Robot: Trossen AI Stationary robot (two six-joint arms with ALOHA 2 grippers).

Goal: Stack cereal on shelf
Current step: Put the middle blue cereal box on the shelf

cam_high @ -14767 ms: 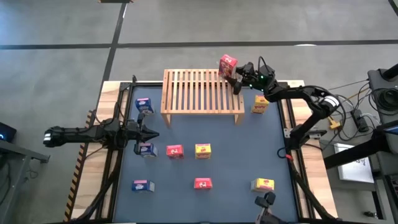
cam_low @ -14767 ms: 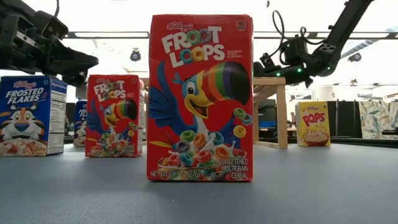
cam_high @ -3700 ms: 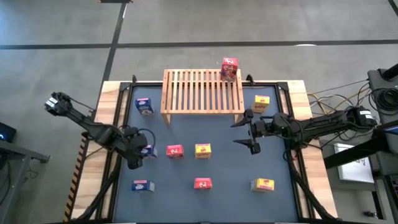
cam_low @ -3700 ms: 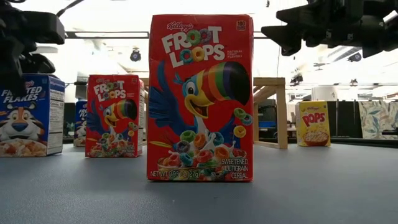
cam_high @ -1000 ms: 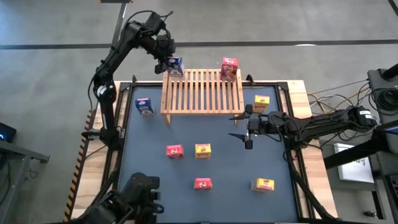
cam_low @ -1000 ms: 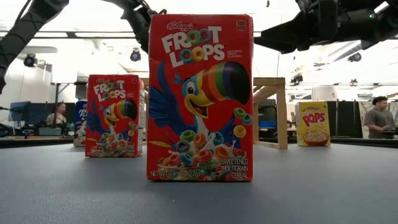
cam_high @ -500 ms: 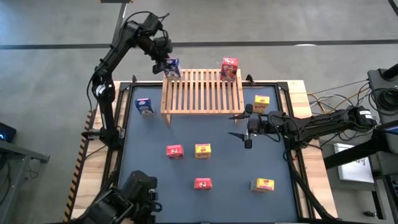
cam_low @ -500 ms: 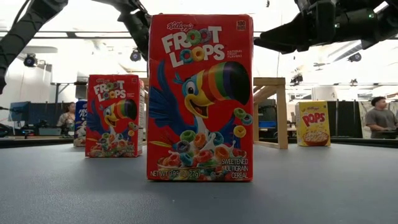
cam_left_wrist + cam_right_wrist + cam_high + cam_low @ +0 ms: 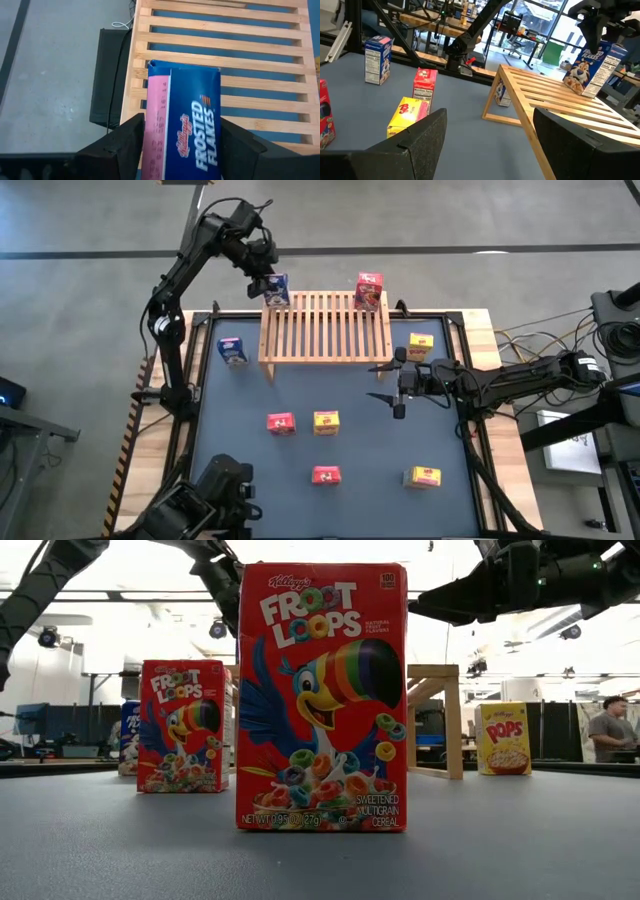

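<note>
Over the tabletop [image 9: 250, 395] before the shelf [image 9: 325, 330], the right hand [image 9: 385, 385] hovers, spread wide and empty. Farther back, at the shelf's far left corner, the left hand [image 9: 270, 280] flanks a blue cereal box [image 9: 185, 125]; whether it grips cannot be told. Seat the box flat on the slats, inboard of that edge. Open room lies toward the red box [image 9: 368, 288].

Blue cereal box [image 9: 186, 122] between left claw [image 9: 182, 150] fingers, over slatted shelf [image 9: 260, 60]

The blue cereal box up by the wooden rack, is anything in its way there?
Nothing visible. The blue Frosted Flakes box sits between the left gripper fingers at the rack's left back corner; the red box stands at the opposite corner.
</note>
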